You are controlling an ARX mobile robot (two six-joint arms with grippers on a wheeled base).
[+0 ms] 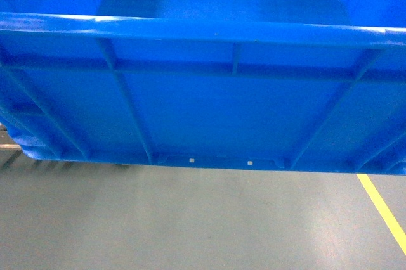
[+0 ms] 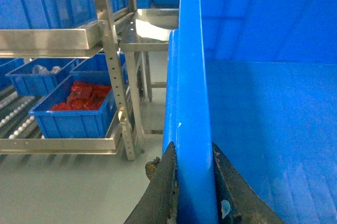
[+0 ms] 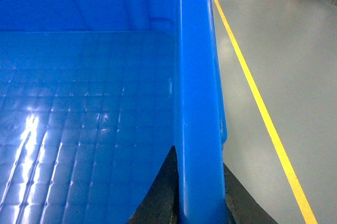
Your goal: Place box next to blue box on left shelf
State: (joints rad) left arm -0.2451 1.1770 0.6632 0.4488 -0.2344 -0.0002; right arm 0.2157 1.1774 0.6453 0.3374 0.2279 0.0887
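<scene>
The robot is carrying the box [image 1: 209, 111] clear of the grey floor [image 1: 190, 219], its ribbed wall filling the head view. The left gripper [image 2: 192, 182] is clamping the left rim between 2 dark fingers [image 2: 163, 192]; the right gripper [image 3: 197, 192] is pinching the right rim likewise. The transport step appears under way. Next, the crate needs carrying to the left shelf [image 2: 16, 111] and lowering beside a blue bin [image 2: 73, 113] on its rollers.

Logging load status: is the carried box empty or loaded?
Empty as far as shown. Both wrist views show the box with a bare floor; the head view shows its ribbed outer wall. Corners out of view: cannot tell.
</scene>
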